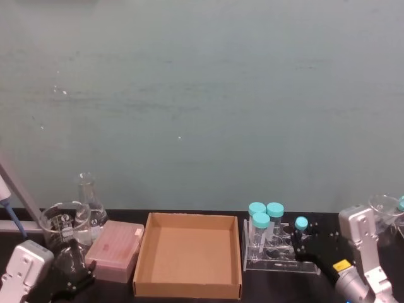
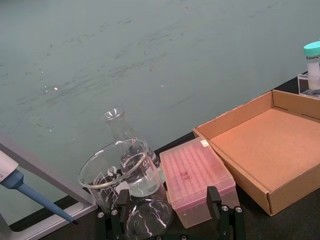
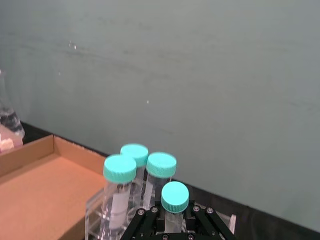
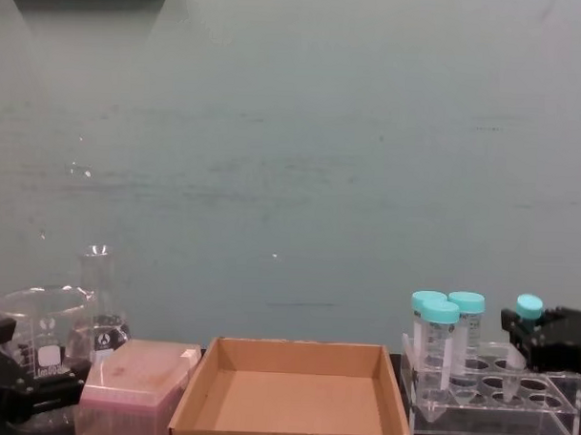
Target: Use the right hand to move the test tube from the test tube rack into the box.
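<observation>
The test tube (image 3: 175, 197), slim with a small teal cap, stands in the clear test tube rack (image 1: 281, 262) at its right side, slightly tilted in the chest view (image 4: 528, 307). My right gripper (image 3: 175, 221) has a black finger on each side of the tube just below the cap and looks shut on it; in the head view it sits at the rack's right end (image 1: 304, 247). The empty brown cardboard box (image 1: 187, 289) lies just left of the rack. My left gripper (image 2: 167, 220) is parked open at the far left, near the glassware.
Three wider teal-capped tubes (image 1: 261, 221) stand in the rack's left part, between the slim tube and the box. A pink plastic box (image 1: 113, 252), a beaker (image 1: 62, 221) and a conical flask (image 1: 88, 196) sit left of the cardboard box. A pipette (image 2: 30, 192) hangs far left.
</observation>
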Controlling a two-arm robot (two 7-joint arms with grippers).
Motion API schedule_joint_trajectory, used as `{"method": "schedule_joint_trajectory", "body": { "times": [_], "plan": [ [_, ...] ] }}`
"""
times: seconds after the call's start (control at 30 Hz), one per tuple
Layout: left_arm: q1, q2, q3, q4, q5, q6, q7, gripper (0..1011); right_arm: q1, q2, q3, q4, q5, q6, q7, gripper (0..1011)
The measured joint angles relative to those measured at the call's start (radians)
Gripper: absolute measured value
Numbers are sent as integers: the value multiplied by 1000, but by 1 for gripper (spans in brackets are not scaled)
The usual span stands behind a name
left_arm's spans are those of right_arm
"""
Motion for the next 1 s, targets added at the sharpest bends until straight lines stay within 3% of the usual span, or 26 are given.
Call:
{"method": "schedule_joint_trajectory", "body": {
  "times": [0.17, 0.4, 0.57, 0.8, 1.0],
  "plan": [
    [0, 0, 0, 0, 0, 0, 0, 1000, -5, -2, 23, -32, 7, -7, 9, 214],
    [0, 0, 0, 0, 0, 0, 0, 1000, -29, 13, 74, -155, 41, 26, 41, 214],
    [0, 0, 0, 0, 0, 0, 0, 1000, -32, 16, 90, -219, 55, 52, 65, 214],
    [0, 0, 0, 0, 0, 0, 0, 1000, 19, -11, 83, -247, 61, 84, 116, 214],
    [0, 0, 0, 0, 0, 0, 0, 1000, 109, -66, 34, -176, 44, 107, 158, 214]
  ]
}}
